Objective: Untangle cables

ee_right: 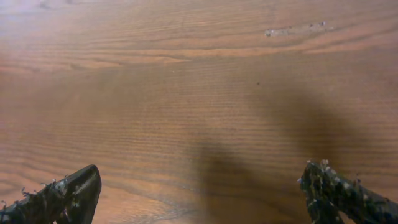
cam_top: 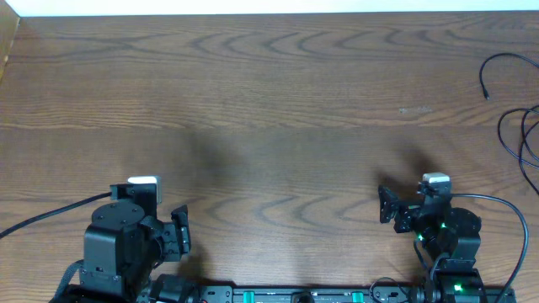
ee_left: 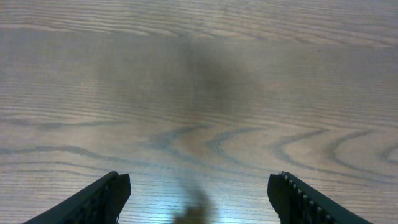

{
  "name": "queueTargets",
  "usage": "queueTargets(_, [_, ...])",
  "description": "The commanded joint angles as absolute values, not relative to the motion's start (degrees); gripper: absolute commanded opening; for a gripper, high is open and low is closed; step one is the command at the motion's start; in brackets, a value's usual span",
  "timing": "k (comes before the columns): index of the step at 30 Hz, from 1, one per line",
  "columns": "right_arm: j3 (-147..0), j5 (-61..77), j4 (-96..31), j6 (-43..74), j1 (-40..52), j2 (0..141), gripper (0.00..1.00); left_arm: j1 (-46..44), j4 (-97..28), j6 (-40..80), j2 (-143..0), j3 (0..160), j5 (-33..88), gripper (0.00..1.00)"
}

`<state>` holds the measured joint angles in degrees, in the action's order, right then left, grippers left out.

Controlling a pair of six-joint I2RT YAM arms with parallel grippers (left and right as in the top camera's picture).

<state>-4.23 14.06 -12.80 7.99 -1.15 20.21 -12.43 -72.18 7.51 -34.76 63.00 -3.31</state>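
We find the thin black flexible cables (cam_top: 515,118) at the far right edge of the overhead frame, loose loops running off the wooden bench (cam_top: 269,101), one plug tip pointing down. They lie up and right of our right gripper (cam_top: 389,204), well apart; our left gripper (cam_top: 179,231) sits much farther. Both grippers hang released, grasping nothing.

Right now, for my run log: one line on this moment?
left gripper: open, empty | right gripper: open, empty | cables: far right edge, untouched | table
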Motion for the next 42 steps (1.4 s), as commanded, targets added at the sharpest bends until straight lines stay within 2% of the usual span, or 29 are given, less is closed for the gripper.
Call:
queueTargets(1, [-4.1,13.5,-12.9,12.2,-1.4,20.2,0.99,-12.2,-72.5,7.6,-34.7,63.0,-3.4,0.77])
queueTargets(18, [-4.1,13.4,-12.9,12.2,-1.4,19.6,0.99,-12.2,-72.6,7.9,-34.7,63.0,-3.4,0.76])
queueTargets(30, [-4.1,13.5,-12.8,12.2,-1.4,0.2,0.99,-12.2,-71.9,7.8,-34.7,63.0,-3.4,0.76])
queueTargets(42, [-4.0,13.5,-12.6,12.2,-1.5,0.3,0.99,-12.2,-71.3,7.9,-34.7,63.0,-3.4,0.76])
